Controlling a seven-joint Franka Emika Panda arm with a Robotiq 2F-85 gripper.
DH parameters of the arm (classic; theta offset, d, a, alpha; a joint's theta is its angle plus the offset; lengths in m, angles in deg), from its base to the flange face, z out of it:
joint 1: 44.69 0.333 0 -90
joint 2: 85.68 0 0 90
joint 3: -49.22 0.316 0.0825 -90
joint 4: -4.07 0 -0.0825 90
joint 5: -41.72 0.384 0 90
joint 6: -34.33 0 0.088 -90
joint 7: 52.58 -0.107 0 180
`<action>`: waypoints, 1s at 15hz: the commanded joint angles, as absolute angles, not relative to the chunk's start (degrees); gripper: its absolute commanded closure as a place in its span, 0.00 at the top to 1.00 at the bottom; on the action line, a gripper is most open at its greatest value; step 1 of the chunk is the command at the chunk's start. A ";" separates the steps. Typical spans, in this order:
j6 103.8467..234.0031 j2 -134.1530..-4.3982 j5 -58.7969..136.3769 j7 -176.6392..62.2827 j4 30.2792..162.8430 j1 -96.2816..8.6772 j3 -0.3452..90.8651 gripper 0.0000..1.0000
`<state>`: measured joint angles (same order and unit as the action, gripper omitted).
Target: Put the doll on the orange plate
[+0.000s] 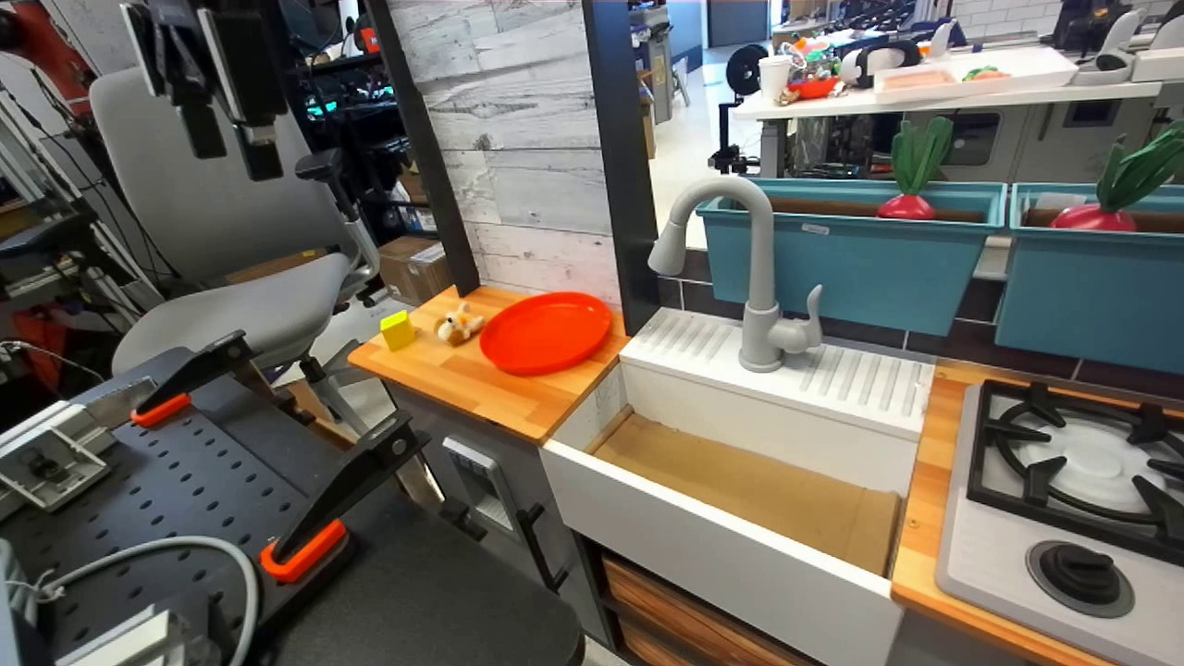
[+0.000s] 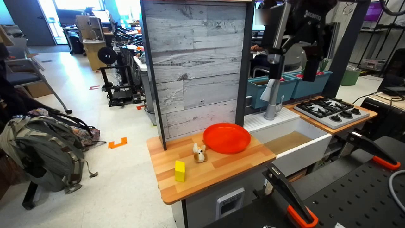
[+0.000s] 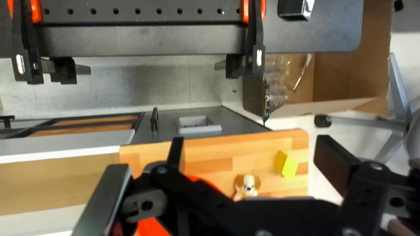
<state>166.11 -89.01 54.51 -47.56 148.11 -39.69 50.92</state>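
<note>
While well away from the doll (image 2: 200,155), gripper (image 2: 294,71) downward, fingers (image 2: 312,69) wide apart.

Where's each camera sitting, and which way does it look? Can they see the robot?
In an exterior view, it sits high, nearer the stove, facing down to the sink and orange plate; the gripper shows top left.
In an exterior view, it sits high, nearer the doll, facing down over the yellow block toward the gray boards; the gripper shows top right.
In the wrist view, it sits behind the open gripper, looking down past it at the wooden counter.
Both exterior views share the doll, orange plate and sink.
</note>
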 commanded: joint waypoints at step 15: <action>204.65 -46.56 55.56 -62.49 127.23 -35.91 55.70 1.00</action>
